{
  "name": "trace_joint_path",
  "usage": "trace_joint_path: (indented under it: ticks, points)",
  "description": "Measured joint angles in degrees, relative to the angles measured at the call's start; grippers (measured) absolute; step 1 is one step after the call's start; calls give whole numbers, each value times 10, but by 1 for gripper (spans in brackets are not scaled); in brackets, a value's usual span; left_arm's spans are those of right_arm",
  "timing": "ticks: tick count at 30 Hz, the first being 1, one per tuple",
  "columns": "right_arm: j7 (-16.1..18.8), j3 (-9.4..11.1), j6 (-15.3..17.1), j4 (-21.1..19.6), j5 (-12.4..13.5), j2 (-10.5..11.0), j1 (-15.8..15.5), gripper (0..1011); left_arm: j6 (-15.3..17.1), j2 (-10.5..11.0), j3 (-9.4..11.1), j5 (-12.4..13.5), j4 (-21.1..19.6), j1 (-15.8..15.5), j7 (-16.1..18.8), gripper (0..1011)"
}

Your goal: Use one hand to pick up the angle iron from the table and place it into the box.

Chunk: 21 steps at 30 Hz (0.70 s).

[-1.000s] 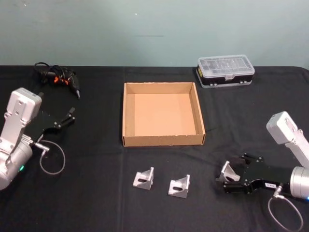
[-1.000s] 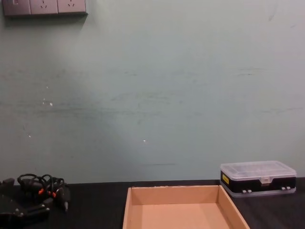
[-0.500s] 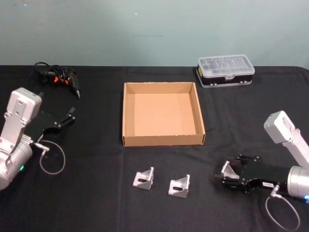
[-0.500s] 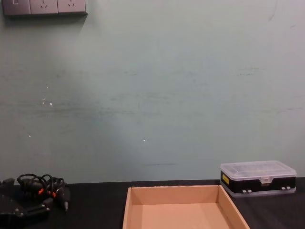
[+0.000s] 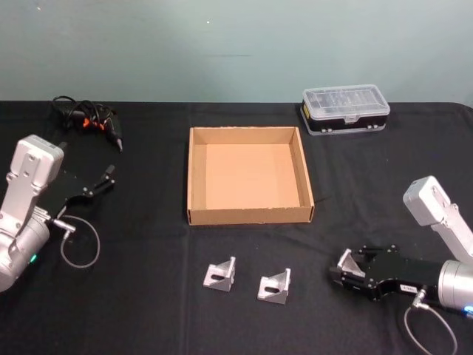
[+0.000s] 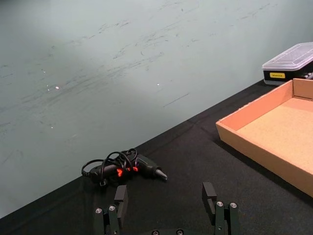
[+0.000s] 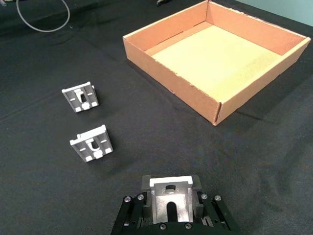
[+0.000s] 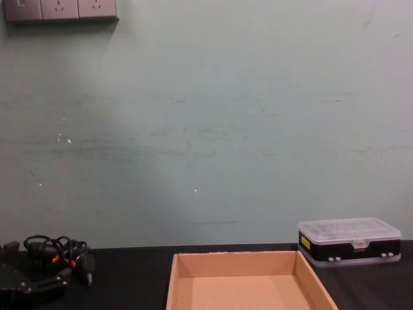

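Three silver angle irons lie on the black table [image 5: 140, 303] in front of the tan box [image 5: 250, 215]. Two sit loose, one [image 5: 220, 274] to the left and another [image 5: 275, 285] beside it. My right gripper [image 5: 346, 269] is low at the front right, shut on the third angle iron [image 5: 344, 262]. In the right wrist view this angle iron [image 7: 170, 199] is held tight between the black fingers [image 7: 145, 185], with the box [image 7: 171, 73] ahead. My left gripper [image 5: 103, 181] rests open at the far left, away from the irons.
A clear-lidded black case [image 5: 345, 108] stands behind the box at the back right. A black tool with a coiled cable [image 5: 90, 120] lies at the back left, and shows near the left gripper [image 6: 165, 200] as the tool [image 6: 124, 168].
The right gripper's fingers have closed on the rightmost angle iron, and that arm has shifted slightly toward the table's front edge. The left arm has not moved.
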Motion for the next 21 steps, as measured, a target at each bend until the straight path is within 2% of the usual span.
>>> trace_joint_path:
  ticks: [6,14,17,20,21]
  points:
    - [-9,11,-1,-14,3,5,-7,451,0,0,0,0,0,0,0,1000]
    - [-35,45,-7,-58,12,13,-18,451,0,0,0,0,0,0,0,1000]
    - [-48,53,-8,-70,12,5,-12,451,0,0,0,0,0,0,0,1000]
    - [-56,54,-7,-74,8,-4,-2,451,0,0,0,0,0,0,0,1000]
    - [-60,51,-5,-74,3,-13,8,451,0,0,0,0,0,0,0,1000]
